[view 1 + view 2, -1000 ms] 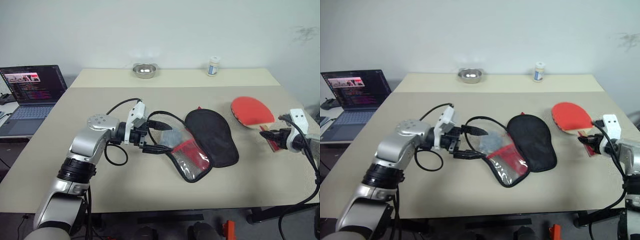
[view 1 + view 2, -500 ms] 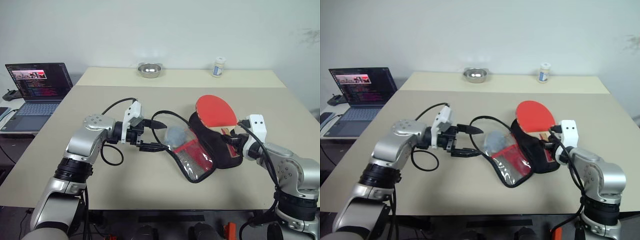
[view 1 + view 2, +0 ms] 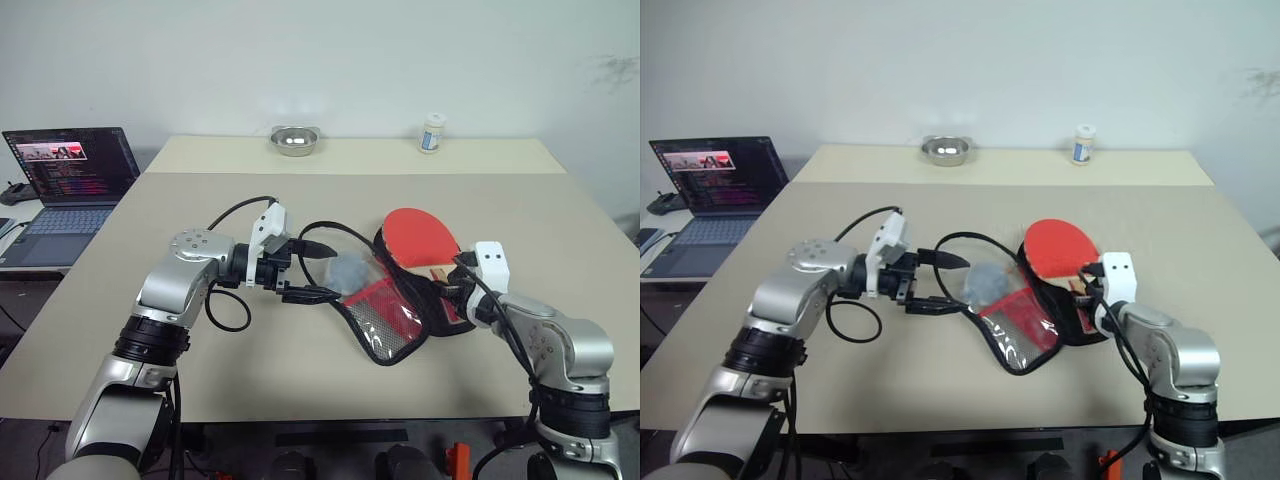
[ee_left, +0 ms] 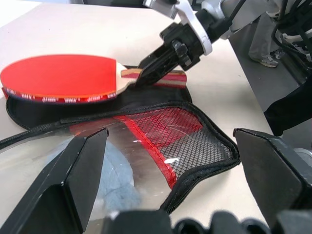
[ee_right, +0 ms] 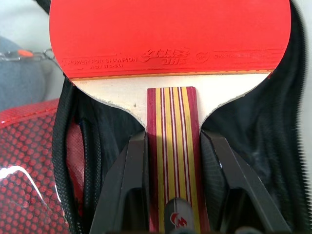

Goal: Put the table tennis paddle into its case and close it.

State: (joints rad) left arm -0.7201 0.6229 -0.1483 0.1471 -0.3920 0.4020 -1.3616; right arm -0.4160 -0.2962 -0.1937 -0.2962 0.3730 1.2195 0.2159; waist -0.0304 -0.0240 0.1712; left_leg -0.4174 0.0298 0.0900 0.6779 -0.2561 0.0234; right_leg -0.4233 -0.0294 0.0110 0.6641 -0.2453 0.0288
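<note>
Since a second ago our right gripper (image 5: pixel 170 187) has carried the table tennis paddle (image 3: pixel 421 236) in from the worktop's (image 3: pixel 300 390) right edge, pinching its striped wooden handle. The smooth red face now hovers over the case's (image 3: pixel 400 300) black fabric half. Our left gripper (image 3: pixel 318 272), spread wide, brackets the open mesh flap.

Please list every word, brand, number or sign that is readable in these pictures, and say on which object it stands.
"POWER FOR CHAMPION": stamped on the table tennis paddle, along the bottom of its red rubber.
Logo beside it: "红双喜" (DHS); stamps further right: not readable.
Small white lettering on the paddle's edge: too blurred.
Small logo on the paddle's handle: no readable text.
Laptop screen and bottle label: too small.
</note>
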